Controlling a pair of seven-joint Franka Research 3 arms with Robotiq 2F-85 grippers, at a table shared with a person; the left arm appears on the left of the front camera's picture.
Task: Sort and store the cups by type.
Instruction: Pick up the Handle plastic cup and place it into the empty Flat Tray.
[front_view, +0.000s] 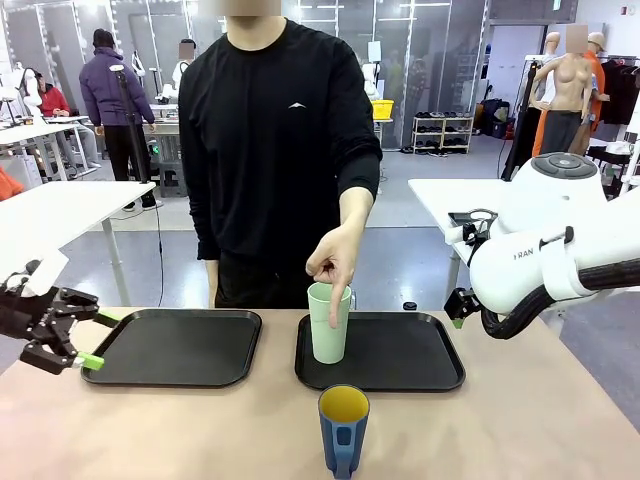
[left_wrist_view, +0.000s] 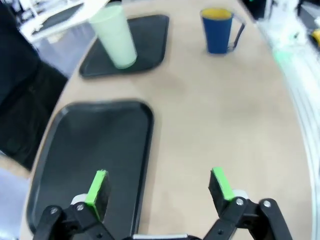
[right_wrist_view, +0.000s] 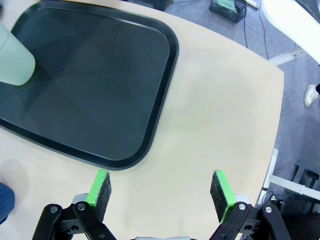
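Left gripper (left_wrist_view: 160, 187), right gripper (right_wrist_view: 160, 189) both wide, empty. Tumbler (front_view: 328, 325) upright in right tray (front_view: 410, 355), person's hand (front_view: 332, 265) pointing down at it. Mug (front_view: 343, 430) on surface (front_view: 520, 430), handle toward me. I'd wait till hand clears, then pinch mug wall, not handle.

Table (front_view: 200, 430): left tray (front_view: 175, 347), right tray (front_view: 400, 352), blue mug (front_view: 343, 432)
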